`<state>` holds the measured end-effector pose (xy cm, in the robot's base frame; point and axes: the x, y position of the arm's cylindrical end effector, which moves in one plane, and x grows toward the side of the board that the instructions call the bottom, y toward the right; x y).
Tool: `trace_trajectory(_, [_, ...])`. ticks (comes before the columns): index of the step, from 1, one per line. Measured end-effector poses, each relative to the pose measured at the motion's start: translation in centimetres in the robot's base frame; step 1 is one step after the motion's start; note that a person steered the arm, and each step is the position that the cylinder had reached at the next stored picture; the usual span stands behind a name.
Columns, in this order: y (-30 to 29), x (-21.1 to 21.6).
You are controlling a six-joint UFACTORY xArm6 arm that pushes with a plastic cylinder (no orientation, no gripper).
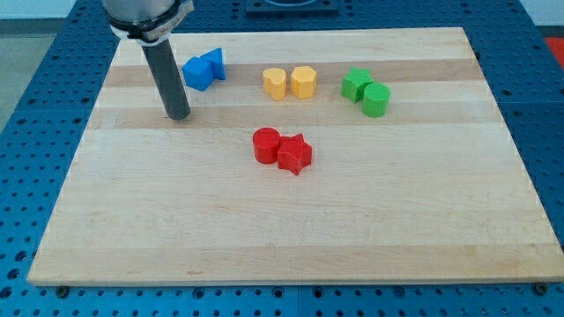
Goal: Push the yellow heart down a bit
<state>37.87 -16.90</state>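
My tip (179, 115), the lower end of the straight dark rod, rests on the pale wooden board (282, 229) in its upper left part; there are no jaws on this arm, only the rod, so nothing stands apart, together or clamped, and the tip touches no block.

Nearest to the tip, up and toward the view's right, lie 2 blue blocks pressed together: a blue block of angular shape (196, 73) and, just beside it on the right, a blue triangular block (215, 62); a gap of bare wood separates them from the rod.

Further to the view's right, in the same upper band of the board, stand 2 yellow blocks near each other but with a thin gap between them; the left one is the yellow heart (275, 83), well apart from my tip and slightly higher in the view than it; the right one is a yellow block of roughly hexagonal shape (304, 81).

Below the yellow pair, near the board's middle, sit a red cylinder (266, 144) and a red star (295, 154), touching, the star to the right and a little lower.

At the view's upper right are a green block of irregular shape (356, 84) and a green cylinder (376, 99), touching, the cylinder lower and to the right.

The board lies on a blue perforated table top (53, 106) that shows around its edges.
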Motion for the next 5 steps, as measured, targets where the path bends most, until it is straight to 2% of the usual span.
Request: trace_trajectory(5, [-0.15,0.00])
